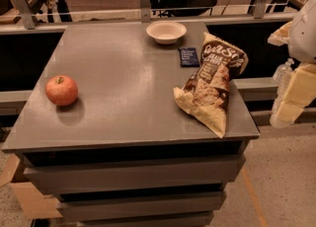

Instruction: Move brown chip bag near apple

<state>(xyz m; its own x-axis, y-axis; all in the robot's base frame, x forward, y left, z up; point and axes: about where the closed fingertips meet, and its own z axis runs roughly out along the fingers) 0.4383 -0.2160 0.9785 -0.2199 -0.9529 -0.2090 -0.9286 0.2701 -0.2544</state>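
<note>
Since the brown chip bag (210, 85) looks light, crinkly and puffed, it will likely crumple and slip; pinch its crimped top. It lies at the right edge of the table (123, 117), well apart from the apple (61, 90) at left. A blue packet (188, 56) and white bowl (166, 32) sit behind, off the path. The gripper (291, 102) hangs beyond that edge, wide open.

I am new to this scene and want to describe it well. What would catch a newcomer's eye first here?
The brown chip bag stands out most. It lies large and crinkled on the right side of the grey table. Far across on the left side sits the small red apple, well apart from the bag. The robot's gripper hangs beyond the table's right edge, beside the bag but not touching it.
</note>
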